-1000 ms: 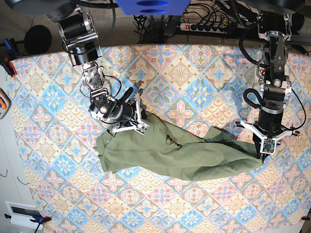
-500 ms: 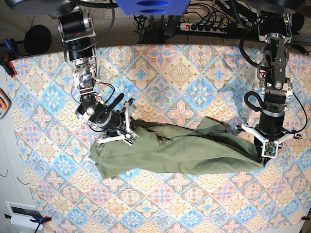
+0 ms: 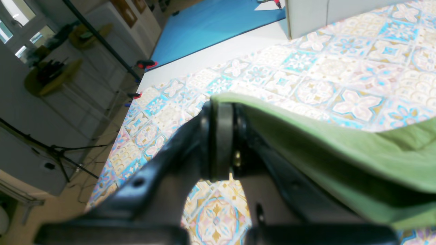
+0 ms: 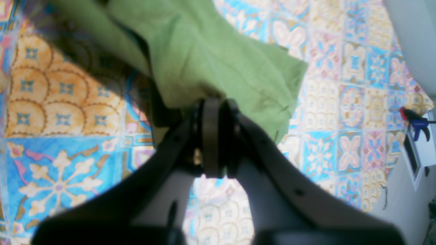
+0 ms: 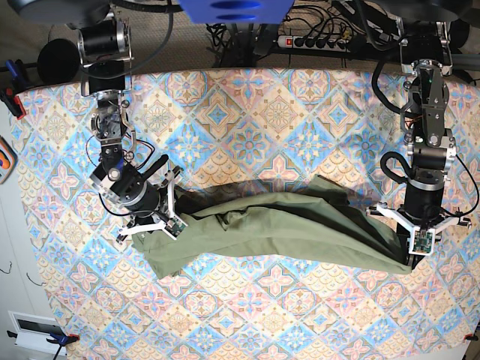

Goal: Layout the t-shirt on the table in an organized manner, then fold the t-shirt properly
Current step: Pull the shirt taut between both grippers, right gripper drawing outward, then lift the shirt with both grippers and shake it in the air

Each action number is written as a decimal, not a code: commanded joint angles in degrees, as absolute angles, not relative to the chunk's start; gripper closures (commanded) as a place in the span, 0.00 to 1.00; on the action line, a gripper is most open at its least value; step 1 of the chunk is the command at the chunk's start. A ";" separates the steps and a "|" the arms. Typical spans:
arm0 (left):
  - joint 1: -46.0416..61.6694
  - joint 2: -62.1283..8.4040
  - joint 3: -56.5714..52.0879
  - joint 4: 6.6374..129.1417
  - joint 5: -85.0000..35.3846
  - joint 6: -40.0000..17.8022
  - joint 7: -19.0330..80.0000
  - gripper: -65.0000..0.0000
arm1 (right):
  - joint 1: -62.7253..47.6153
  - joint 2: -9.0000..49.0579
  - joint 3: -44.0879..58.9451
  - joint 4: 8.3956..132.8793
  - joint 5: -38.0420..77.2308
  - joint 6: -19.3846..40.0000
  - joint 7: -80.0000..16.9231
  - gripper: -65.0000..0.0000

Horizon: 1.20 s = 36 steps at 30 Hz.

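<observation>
Two hands share one garment here. In the left wrist view, the left hand is pressed together at the middle of the frame, pinching an edge of the t-shirt, which runs off taut to the right, lifted over the tabletop. I judge the grip sits at a far end of the cloth so the shirt can be drawn out long before it is laid flat. Past the tabletop's edge, in the upper left, blue floor matting and a dark stand show, well apart from the work.

In the right wrist view, the right hand is likewise pressed together on the shirt's other end, green cloth bunching above it and spilling to the upper right. A blue and red clamp sits at the tabletop's right edge, clear of the cloth.

In the base view, the shirt stretches as a rumpled band across the middle, from the hand at centre left to the hand at lower right. It is pulled long but not spread; sleeves and neck cannot be told apart. A power strip lies beyond the tabletop at the top. Nothing rests on the patterned cloth that would block the spreading.
</observation>
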<state>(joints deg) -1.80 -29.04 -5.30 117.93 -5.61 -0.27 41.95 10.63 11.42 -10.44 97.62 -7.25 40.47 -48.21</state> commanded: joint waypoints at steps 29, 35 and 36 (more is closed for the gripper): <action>-3.03 -30.90 -5.49 118.73 -5.14 0.13 40.22 1.00 | 13.76 15.60 6.29 99.38 14.02 40.00 -64.22 0.99; -3.12 -30.90 -5.76 118.73 -5.14 0.13 40.22 1.00 | 13.85 15.60 7.16 99.82 9.89 40.00 -62.11 0.99; -3.38 -30.99 -5.76 118.73 -5.14 0.13 40.22 1.00 | 13.93 15.60 7.96 99.82 9.36 40.00 -60.97 0.99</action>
